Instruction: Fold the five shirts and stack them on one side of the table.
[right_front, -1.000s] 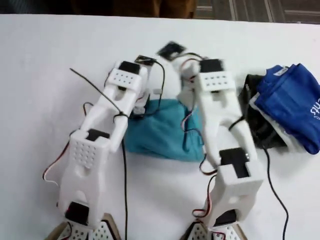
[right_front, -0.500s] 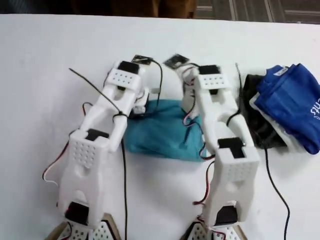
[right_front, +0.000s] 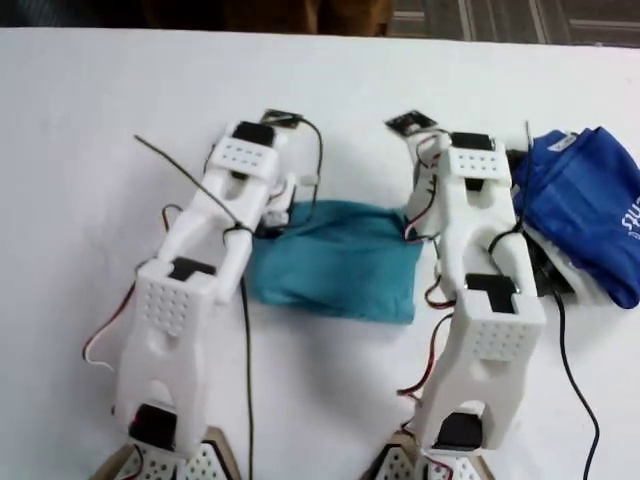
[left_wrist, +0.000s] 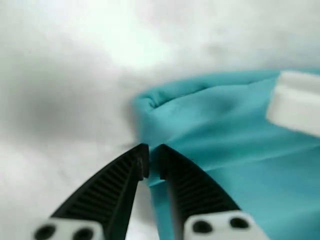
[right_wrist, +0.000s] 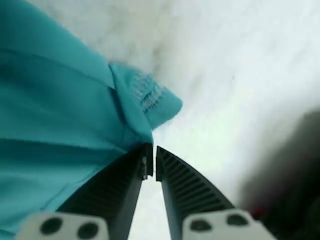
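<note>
A folded teal shirt (right_front: 335, 262) lies between my two arms in the high view. My left gripper (left_wrist: 150, 161) is shut on the teal shirt's (left_wrist: 230, 145) far left edge, low at the table. My right gripper (right_wrist: 150, 161) is shut on the teal shirt (right_wrist: 60, 100) by its far right corner. At the right of the table a folded blue shirt (right_front: 590, 205) tops a stack over black and white cloth (right_front: 545, 270). The right arm (right_front: 470, 200) stands between the teal shirt and that stack.
The white table (right_front: 90, 130) is bare to the left and along the far side. Black cables (right_front: 248, 350) trail beside both arms near the front edge. In the left wrist view a white part of the other arm (left_wrist: 295, 107) hangs over the teal cloth. Dark cloth (right_wrist: 290, 175) lies close to my right gripper.
The right arm has swung to the right, toward the blue stack, drawing the teal shirt's far right corner outward with it. The left arm has kept its place.
</note>
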